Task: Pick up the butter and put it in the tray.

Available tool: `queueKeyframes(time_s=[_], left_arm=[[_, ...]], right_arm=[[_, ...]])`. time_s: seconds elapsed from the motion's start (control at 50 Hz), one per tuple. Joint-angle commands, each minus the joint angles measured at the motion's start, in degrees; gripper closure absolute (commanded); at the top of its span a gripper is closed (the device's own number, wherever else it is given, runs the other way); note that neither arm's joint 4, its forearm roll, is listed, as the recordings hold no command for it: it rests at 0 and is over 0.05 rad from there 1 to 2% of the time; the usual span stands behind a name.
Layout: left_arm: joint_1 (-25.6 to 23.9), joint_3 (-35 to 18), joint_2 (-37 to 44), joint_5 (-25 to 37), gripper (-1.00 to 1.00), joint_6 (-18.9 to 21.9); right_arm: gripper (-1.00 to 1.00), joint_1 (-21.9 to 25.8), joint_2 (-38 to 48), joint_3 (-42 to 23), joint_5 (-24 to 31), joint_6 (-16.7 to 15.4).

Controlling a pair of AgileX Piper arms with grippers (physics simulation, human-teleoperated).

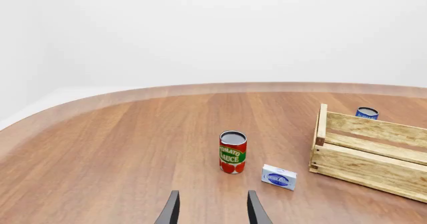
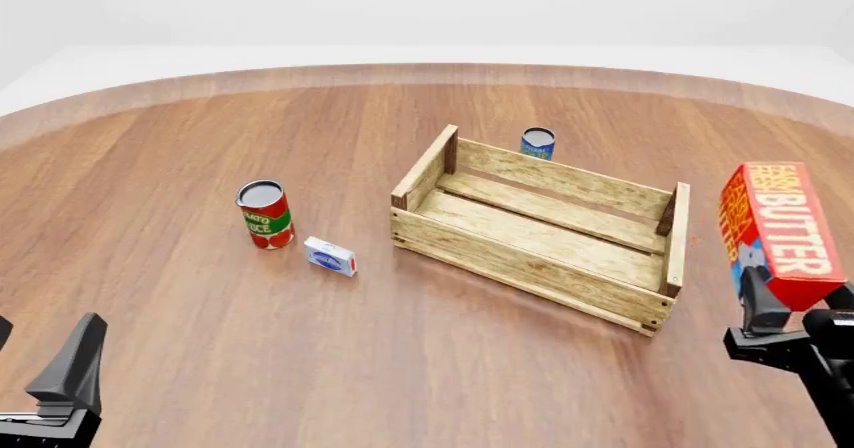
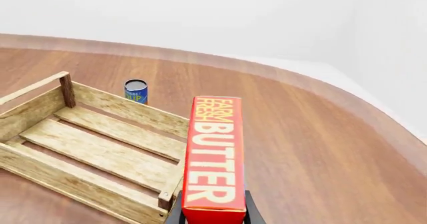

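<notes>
Beside the tray, right gripper clamps butter; left gripper spread, empty.

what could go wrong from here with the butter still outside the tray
The right claw grips the butter only at its bottom end, so the tall carton could tip or slip as it travels. The tray has raised corner posts and a near end wall on that side; carried too low, the carton could clip them and shove the tray, perhaps into the blue can just behind it.
</notes>
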Motion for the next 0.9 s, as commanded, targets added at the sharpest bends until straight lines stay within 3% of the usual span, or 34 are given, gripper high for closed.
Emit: queueKeyframes(time_s=[0.02, 0.9], left_arm=[[0.0, 0.0, 0.0, 0.0, -1.00, 0.0], [0.0, 0.0, 0.0, 0.0, -1.00, 0.0]], right_arm=[[1.00, 2.2, -6.7, -3.2, 7.0, -0.6], [1.00, 12.2, -6.7, -19.3, 21.0, -3.0]])
